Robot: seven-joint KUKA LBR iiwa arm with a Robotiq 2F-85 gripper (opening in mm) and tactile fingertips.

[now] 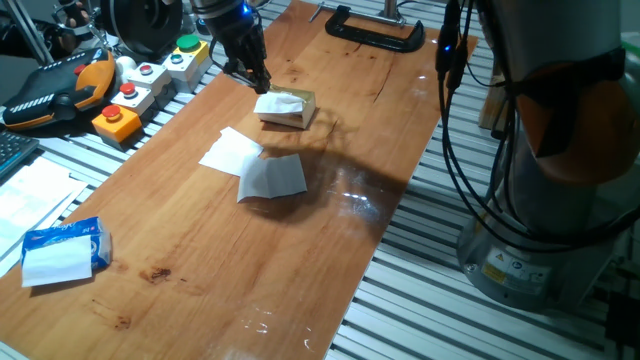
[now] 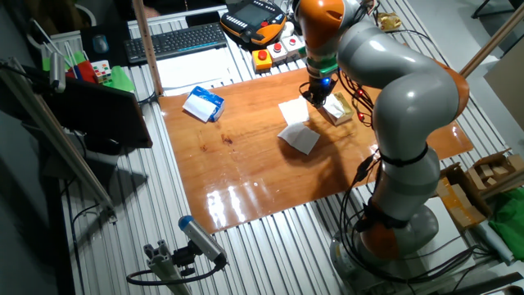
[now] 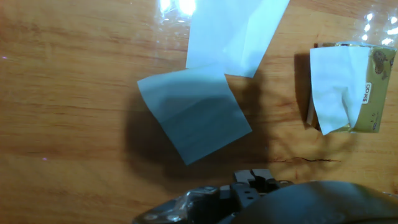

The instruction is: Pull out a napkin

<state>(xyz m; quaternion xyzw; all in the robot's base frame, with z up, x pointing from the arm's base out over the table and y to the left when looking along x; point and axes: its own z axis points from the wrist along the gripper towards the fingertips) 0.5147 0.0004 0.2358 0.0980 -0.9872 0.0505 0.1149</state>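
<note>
Hand view looks down on the wooden table [image 3: 74, 74], where the napkin [image 3: 336, 87] lies flat over the top of the small tan box [image 3: 373, 87]. Two flat white sheets [image 3: 196, 115] lie overlapping just beside the box, one partly in shadow. The napkin is in the box, so as far as I can judge the pull is not yet done: what is left is to close on the napkin and draw it up and clear.

One fixed view shows the gripper [image 1: 252, 75] hanging well above the table, some way from the napkin [image 1: 279, 102] and apparently not touching it. Its fingers are dark and bunched together, and I cannot tell how wide they stand; nothing seems to be held.

Dark print runs along the side of the box; it is too small to read with confidence. The blue packet [image 1: 65, 250] near the table's corner carries markings that are also unreadable. The other fixed view adds no clearer lettering.
</note>
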